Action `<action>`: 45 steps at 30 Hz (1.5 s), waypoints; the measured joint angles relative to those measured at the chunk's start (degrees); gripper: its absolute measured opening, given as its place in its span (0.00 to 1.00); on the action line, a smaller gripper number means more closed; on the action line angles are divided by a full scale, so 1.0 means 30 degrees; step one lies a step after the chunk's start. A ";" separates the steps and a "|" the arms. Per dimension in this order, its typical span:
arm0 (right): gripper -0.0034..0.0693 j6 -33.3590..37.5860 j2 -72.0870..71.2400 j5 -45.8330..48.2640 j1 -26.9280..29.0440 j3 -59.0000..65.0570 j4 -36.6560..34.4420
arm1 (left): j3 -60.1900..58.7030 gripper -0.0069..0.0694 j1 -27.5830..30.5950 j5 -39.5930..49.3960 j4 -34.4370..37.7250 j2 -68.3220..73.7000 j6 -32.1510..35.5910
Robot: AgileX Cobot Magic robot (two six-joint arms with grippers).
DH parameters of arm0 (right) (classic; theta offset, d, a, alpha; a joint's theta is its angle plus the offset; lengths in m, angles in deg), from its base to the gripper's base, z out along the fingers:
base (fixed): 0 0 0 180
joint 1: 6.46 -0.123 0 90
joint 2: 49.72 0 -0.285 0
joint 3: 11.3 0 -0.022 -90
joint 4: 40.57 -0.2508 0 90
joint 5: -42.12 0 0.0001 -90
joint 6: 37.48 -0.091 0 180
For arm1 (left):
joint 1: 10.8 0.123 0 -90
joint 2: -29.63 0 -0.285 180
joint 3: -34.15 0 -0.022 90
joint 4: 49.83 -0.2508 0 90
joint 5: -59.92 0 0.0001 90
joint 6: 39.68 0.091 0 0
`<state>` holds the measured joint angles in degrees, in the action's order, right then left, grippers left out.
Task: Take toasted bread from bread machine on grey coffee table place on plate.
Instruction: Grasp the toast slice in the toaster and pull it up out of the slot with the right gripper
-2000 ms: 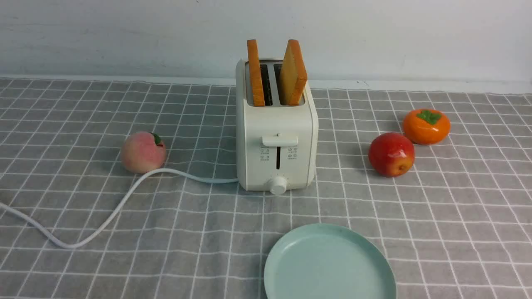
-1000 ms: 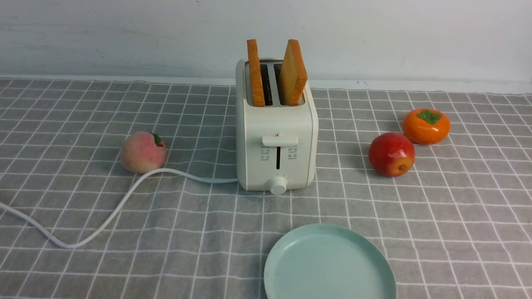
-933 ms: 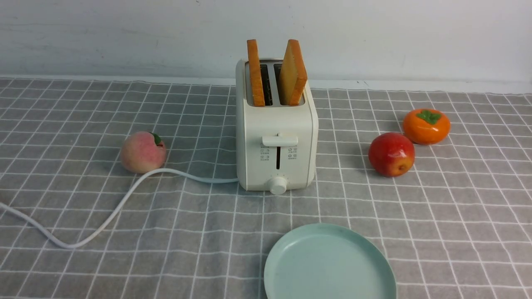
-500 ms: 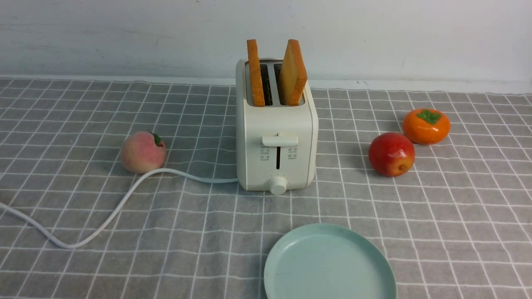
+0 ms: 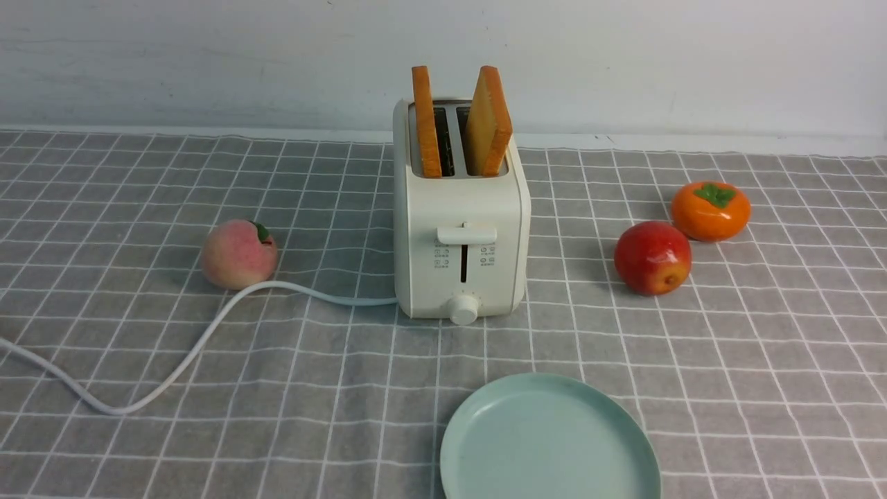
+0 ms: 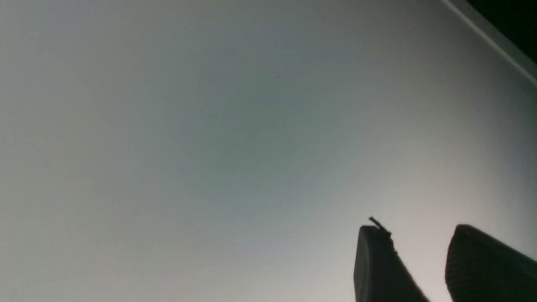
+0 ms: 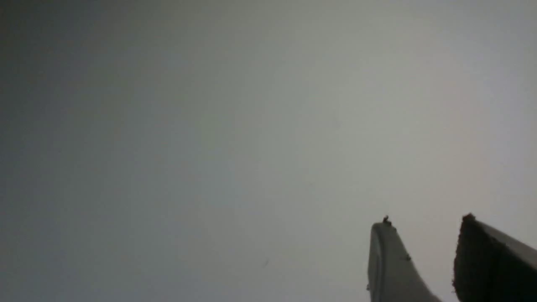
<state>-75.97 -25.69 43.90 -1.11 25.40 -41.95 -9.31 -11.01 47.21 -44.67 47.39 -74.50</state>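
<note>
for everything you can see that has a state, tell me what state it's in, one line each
Left bread slice: upright in its slot, sticking out
Right bread slice: in its slot, leaning right
Toaster: upright, loaded
Lever: up
Plate: bare
Left pincer: open, holding nothing
Right pincer: open, holding nothing

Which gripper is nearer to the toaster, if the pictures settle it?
Cannot tell, left or right: the toaster shows only in the front view, without either gripper; the left gripper and right gripper each appear against a pale background.
</note>
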 joint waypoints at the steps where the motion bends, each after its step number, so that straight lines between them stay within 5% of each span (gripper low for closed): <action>1: 0.38 0.0134 0.0872 0.1439 0.0000 -0.1657 0.0458 | 0.1397 0.40 0.0000 0.1683 -0.0448 0.1087 0.0000; 2: 0.38 0.0806 0.2629 0.4492 0.0000 -0.3907 0.1307 | 0.4280 0.40 -0.0017 0.5941 -0.1416 0.2936 0.0000; 6: 0.38 0.2903 0.6050 0.8426 0.0000 -0.6477 0.3481 | 0.7902 0.40 -0.0407 1.3963 -0.2766 0.7188 0.0000; 10: 0.38 0.3680 0.7664 0.9330 -0.0322 -0.6136 0.3648 | 0.8184 0.40 -0.2313 1.7064 -0.4123 0.9538 -0.0022; 15: 0.38 0.4329 0.8766 0.9623 -0.2370 -0.4208 0.0650 | 0.7739 0.40 -0.3797 1.8513 -0.3165 1.0954 0.0068; 22: 0.38 0.9722 1.3015 1.0772 -0.6108 -0.4081 -0.3701 | 0.7418 0.40 -0.5698 2.0199 -0.1228 1.3224 0.2432; 29: 0.53 1.4245 2.0953 0.9458 -0.8545 -0.9631 -0.9068 | 0.7154 0.40 -0.6476 2.0197 0.1944 1.4748 0.2850; 37: 0.77 1.8117 2.9349 0.8783 -0.9349 -1.7784 -1.0914 | 0.7108 0.40 -0.8051 2.0620 0.2590 1.5312 0.3372; 45: 0.70 1.8242 3.5024 0.9360 -0.9329 -2.3976 -1.0987 | 0.7108 0.40 -1.0117 2.1069 0.2722 1.5312 0.3925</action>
<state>-21.25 79.38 71.98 -29.09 -46.53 -74.91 12.01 -41.37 110.41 -36.50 93.32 -62.72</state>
